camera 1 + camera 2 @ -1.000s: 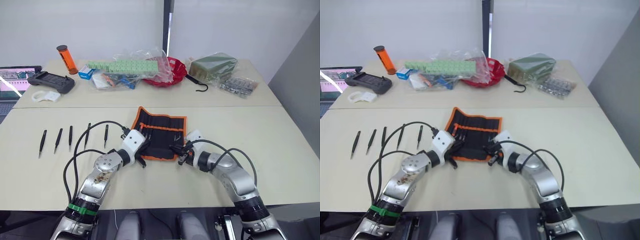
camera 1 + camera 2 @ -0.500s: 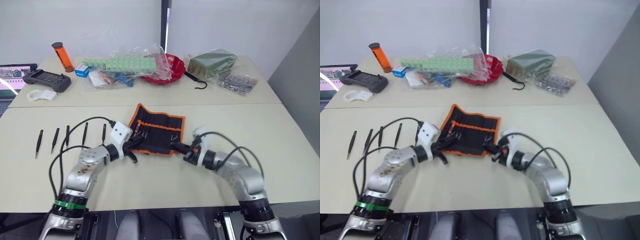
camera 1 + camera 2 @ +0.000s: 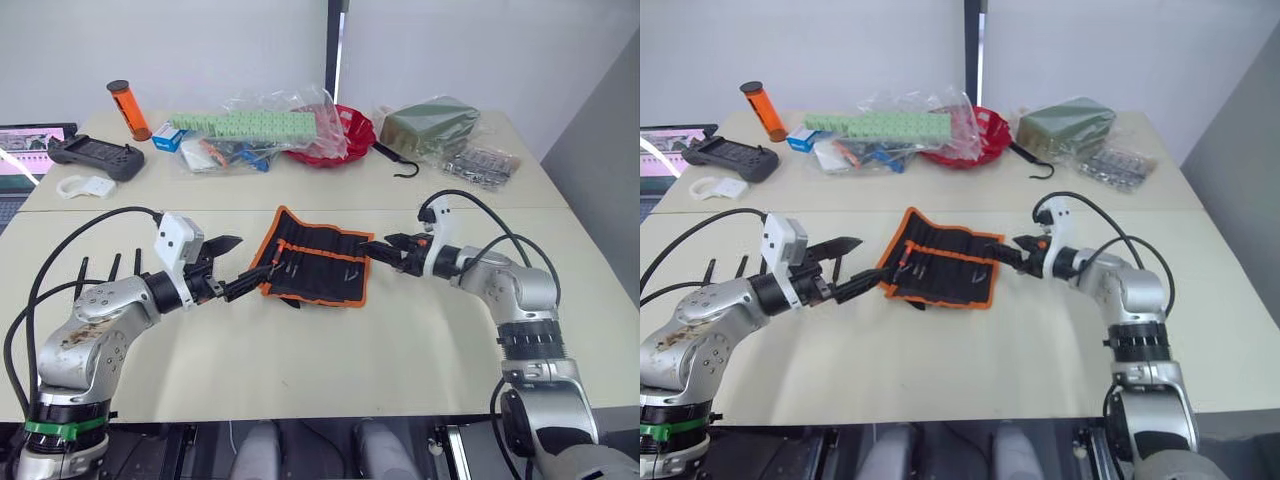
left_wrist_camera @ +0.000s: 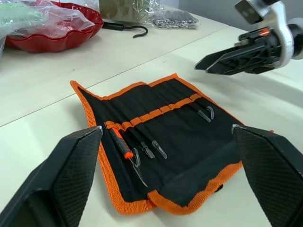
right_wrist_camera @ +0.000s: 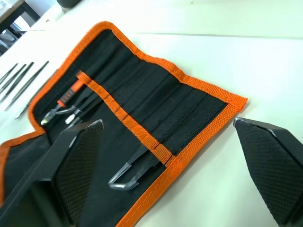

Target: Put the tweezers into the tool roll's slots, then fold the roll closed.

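The tool roll [image 3: 318, 266] lies open on the near table, black with orange binding, its near left corner curled up. Its slots [image 4: 156, 111] hold an orange-handled tool [image 4: 121, 144] and a few thin metal tools. Slim black tweezers [image 3: 114, 264] lie in a row to the roll's left, partly hidden behind my left arm; the right wrist view shows them too [image 5: 20, 78]. My left gripper [image 3: 238, 266] hangs open just off the roll's left edge, holding nothing. Just off the right edge, my right gripper [image 3: 385, 250] is open and holds nothing.
The back table holds an orange tube [image 3: 126, 108], a black controller [image 3: 90, 155], plastic bags of green parts [image 3: 250, 128], a red bowl [image 3: 345, 140], an olive-green bag [image 3: 428, 128], a black hook [image 3: 395, 166] and a laptop [image 3: 25, 140].
Both grippers have gone from shut at the roll's near corners to wide open. They have drawn back to the roll's left and right sides. The roll lies released.
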### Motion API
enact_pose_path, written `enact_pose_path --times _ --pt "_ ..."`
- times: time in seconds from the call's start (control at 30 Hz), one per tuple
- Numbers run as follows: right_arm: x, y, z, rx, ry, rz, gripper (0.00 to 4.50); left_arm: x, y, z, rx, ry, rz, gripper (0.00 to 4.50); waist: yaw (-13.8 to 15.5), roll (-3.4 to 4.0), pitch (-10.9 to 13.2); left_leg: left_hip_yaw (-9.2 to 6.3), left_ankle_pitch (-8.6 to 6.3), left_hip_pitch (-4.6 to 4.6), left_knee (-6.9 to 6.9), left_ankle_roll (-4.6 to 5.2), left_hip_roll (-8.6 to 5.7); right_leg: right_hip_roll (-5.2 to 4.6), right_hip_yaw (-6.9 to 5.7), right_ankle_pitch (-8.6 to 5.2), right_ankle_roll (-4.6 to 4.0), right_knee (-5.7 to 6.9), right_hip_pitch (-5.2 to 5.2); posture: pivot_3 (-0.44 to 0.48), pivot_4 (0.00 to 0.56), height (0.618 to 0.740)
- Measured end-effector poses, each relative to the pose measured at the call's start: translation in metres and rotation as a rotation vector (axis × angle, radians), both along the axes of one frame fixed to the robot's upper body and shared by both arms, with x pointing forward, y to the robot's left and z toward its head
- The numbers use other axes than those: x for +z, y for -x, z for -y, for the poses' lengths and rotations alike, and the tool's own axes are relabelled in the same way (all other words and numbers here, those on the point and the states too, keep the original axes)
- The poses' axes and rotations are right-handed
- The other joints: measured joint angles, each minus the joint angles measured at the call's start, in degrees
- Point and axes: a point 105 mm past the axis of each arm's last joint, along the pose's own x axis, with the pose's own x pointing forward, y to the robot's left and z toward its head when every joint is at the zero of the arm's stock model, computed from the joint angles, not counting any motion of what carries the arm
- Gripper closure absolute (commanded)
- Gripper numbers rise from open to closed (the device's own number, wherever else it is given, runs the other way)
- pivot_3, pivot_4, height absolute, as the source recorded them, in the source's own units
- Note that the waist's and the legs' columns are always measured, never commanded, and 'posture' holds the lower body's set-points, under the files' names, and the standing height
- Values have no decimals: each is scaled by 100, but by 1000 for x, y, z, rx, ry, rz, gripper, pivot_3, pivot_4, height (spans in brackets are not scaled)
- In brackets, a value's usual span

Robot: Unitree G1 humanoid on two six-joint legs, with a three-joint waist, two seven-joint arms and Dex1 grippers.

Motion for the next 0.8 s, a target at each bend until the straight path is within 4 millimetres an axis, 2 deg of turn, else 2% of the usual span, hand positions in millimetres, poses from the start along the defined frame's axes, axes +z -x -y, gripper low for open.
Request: enact_pose_path --times 0.1,0.3,0.37,0.63,0.73,0.8 --pt "-14 -6 -1 -1 17 -47 0 -4 8 -3 10 4 -22 13 6 0 2 0 0 0 1 0 0 0 -1 0 0 1 0 0 150 740" --pt "-14 -12 -5 19 5 -46 0 -11 14 -7 37 -19 -43 13 1 -1 3 0 0 5 6 0 2 2 -1 1 -2 5 3 0 150 740" --pt "-14 -12 -6 22 -17 -52 527 -13 14 -9 46 -30 -44 0 -4 -1 3 1 0 5 4 0 3 2 -1 2 -3 5 3 0 150 740" --pt "-23 -11 -8 1 -121 -139 3266 -16 11 -9 58 -54 -36 0 -57 0 3 0 0 4 -2 0 2 2 -1 2 -3 4 1 0 150 740" --pt "-20 -11 -7 -4 -151 -150 4301 -18 8 -9 58 -66 -39 0 -64 -1 3 0 0 4 1 0 2 2 -2 2 -3 4 3 0 150 740" --pt "-16 -10 -6 -7 -184 -149 4432 -19 7 -7 53 -67 -43 0 -57 -1 3 0 0 4 5 0 1 1 -2 2 -3 5 5 0 150 740"
